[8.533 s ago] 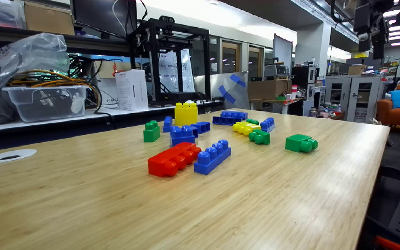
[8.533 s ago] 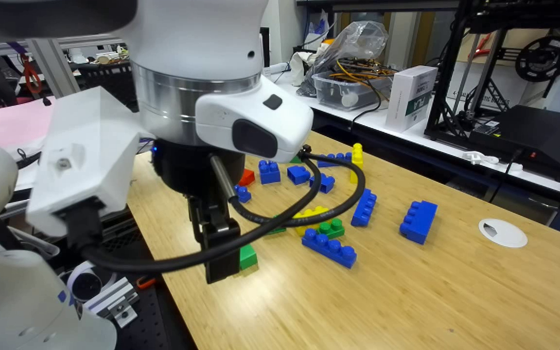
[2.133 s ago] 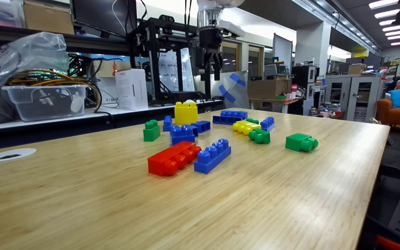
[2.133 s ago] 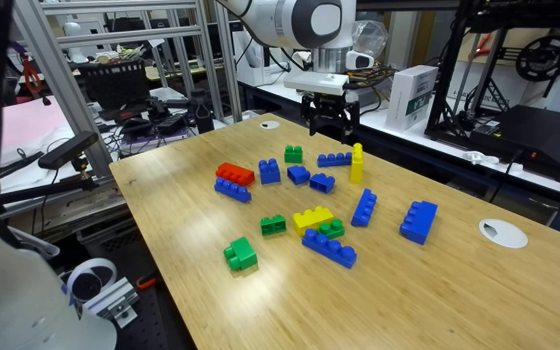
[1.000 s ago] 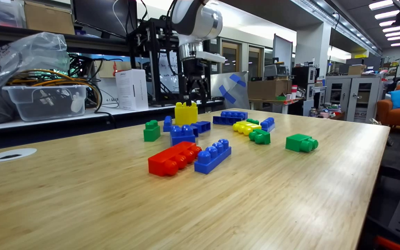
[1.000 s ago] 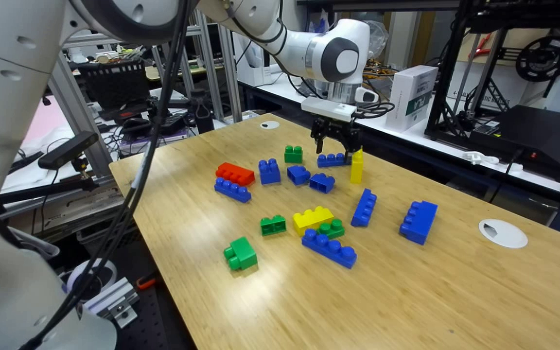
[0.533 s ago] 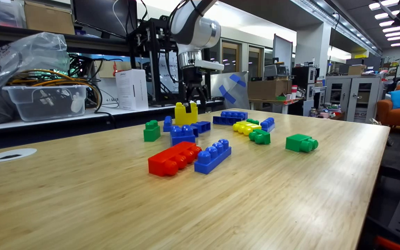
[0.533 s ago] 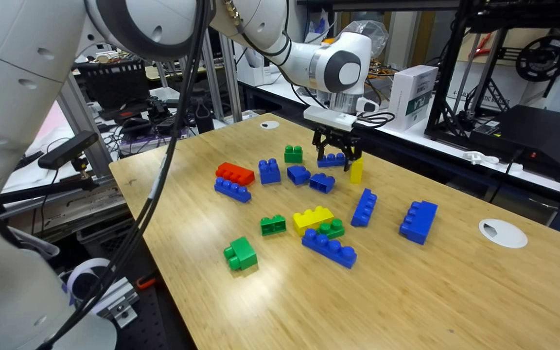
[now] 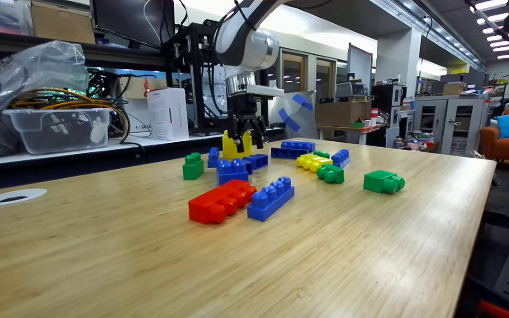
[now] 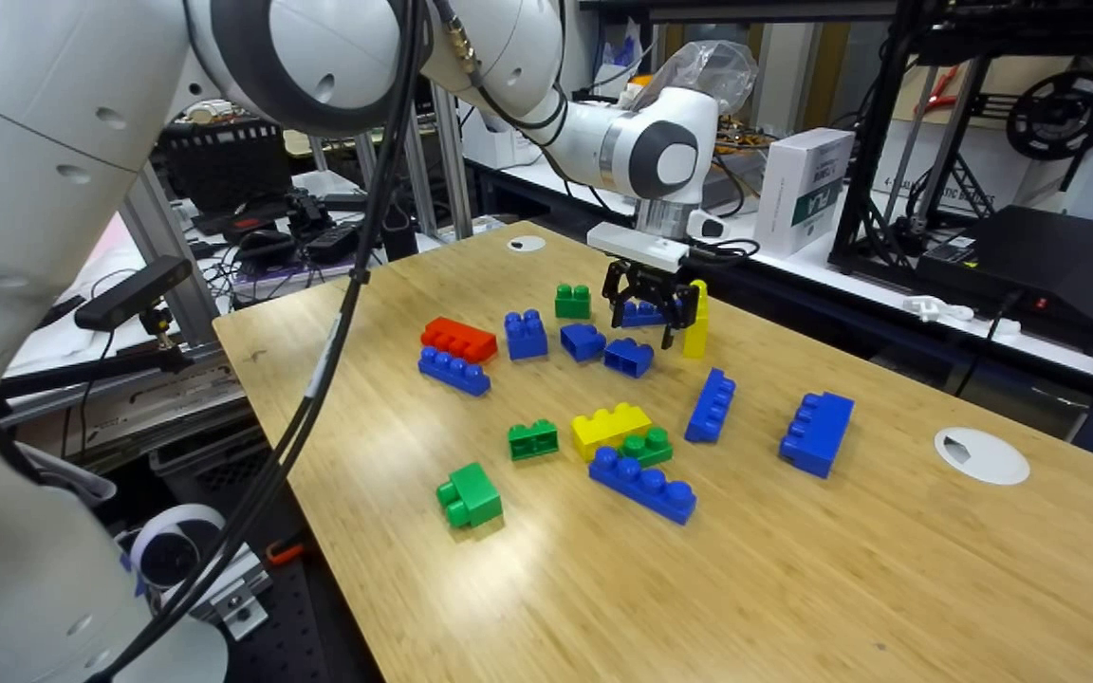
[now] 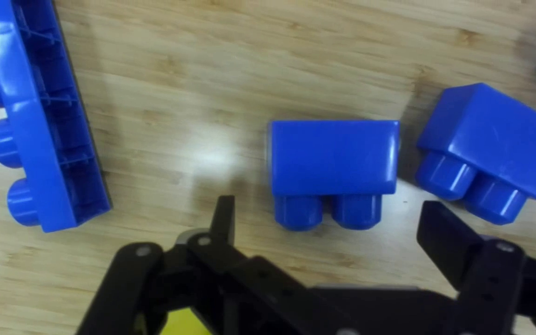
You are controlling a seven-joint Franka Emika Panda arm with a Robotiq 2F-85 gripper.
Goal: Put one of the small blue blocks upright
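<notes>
Hanging low above the far part of the bench [image 10: 774, 569] in both exterior views, with fingers [image 11: 445, 242] wide apart and nothing clamped in the end effector [image 11: 328, 209]. Seems at the approach step, aimed at the small blue block [image 11: 334, 160] in the middle of the wrist view. Lying there on its side on the bench, with 2 studs pointing near, toward the end effector, and with its longer side running left to right, along the line of closing. Centred between the 2 fingers from left to right, but mostly beyond them on the far side in that view, and lower; hard to tell by how much. Probably calls for going down, perhaps with a slight shift far, then closing on the 2 short ends, lifting and tipping the studs upward. Must beware, on the right, of the neighbouring small blue block [image 11: 500, 142], just beside the target and close to the right finger. Should find more room on the left, with the long blue brick [image 11: 35, 116] well apart.
</notes>
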